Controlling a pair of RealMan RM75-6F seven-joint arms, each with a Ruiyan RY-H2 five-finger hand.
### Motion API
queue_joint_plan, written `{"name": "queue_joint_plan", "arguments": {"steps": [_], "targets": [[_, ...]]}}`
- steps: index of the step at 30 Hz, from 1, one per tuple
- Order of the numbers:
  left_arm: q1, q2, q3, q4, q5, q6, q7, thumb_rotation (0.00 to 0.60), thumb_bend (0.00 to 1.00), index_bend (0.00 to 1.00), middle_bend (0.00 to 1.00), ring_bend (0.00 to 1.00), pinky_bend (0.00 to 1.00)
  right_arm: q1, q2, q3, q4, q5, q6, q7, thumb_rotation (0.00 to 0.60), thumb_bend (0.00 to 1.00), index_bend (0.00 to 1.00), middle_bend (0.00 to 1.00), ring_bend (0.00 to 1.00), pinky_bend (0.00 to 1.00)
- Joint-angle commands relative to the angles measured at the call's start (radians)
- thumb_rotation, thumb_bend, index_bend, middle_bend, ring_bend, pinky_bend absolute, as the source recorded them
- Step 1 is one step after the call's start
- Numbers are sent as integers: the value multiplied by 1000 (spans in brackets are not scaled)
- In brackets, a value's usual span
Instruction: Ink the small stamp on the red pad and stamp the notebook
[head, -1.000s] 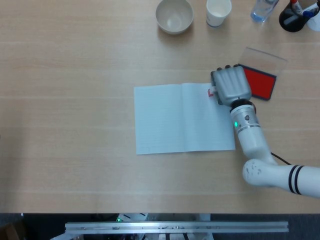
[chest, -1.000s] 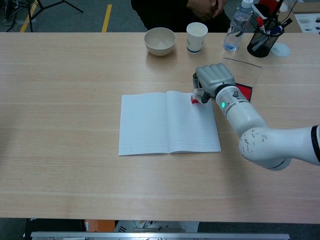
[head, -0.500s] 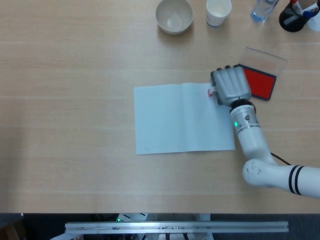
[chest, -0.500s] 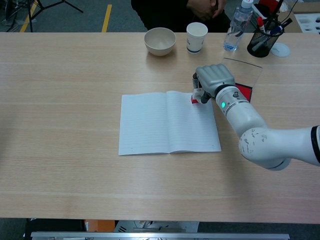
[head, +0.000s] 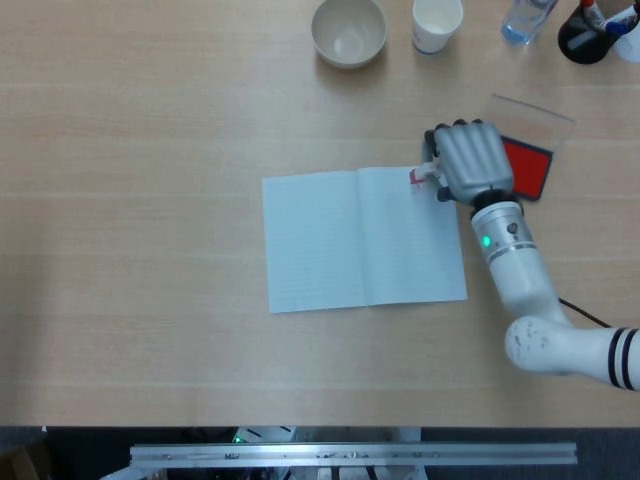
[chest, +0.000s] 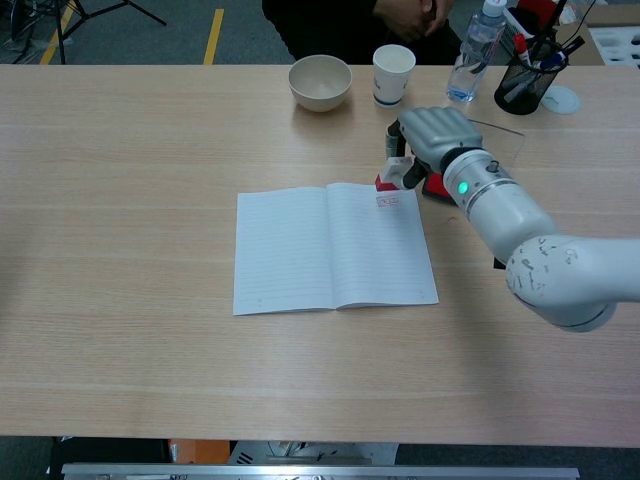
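A: Status check. Is the stamping done?

B: Looks so. A small red imprint (chest: 388, 201) sits on the right-hand page of the notebook (chest: 330, 247), near its far edge. The right hand (chest: 432, 140) holds the small stamp (chest: 391, 176) pinched in its fingers, lifted just past the far edge of the page and clear of the mark (the chest view shows the gap best). The stamp's base is red.

A: So inking is done too?

B: Judged so, since the page carries ink. The red pad (head: 522, 164) lies on the table just right of the hand, partly hidden by it in both views; its clear lid (head: 532, 113) lies beyond it. What seems left is only to set the stamp down, if that counts. Imprint detail is too small to read.

A: Left hand?

B: Not in either view.

A: Counts, please.

B: One notebook, open, two pages showing. One stamp. One red pad, one lid. One imprint. Along the far edge of the table (chest: 120, 330): one bowl (chest: 320, 82), one paper cup (chest: 394, 74), one water bottle (chest: 472, 53), one black pen holder (chest: 528, 82) with several pens (number not clear). One robot hand visible. A person sits beyond the far edge, mostly cropped.
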Motion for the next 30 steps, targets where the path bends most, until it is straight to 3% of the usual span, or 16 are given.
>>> {"name": "queue_joint_plan", "arguments": {"steps": [1,12,20,30], "targets": [[0,0,0,0,0,0,0,600,260,240,239,208,205,-10,32,2,-38,10,8,9,600,407,713,491,388,398],[-4,-4,-1,-1,1,-5,6,600,260,240,239,208,205,-53,131,-71,-147,-30,34,27,600,406,713,491,388,398],[-3,-4,1,-3,0,-5,7,600,260,240,239,208,205,-100,173,-140,-146,-79,40,66,600,407,713,491,387,398],[-5,-5,2,-5,5,-6,11,600,260,240,239,208,205,-114,174,-130,-62,-83,26,113,600,406,713,491,374,389]]}}
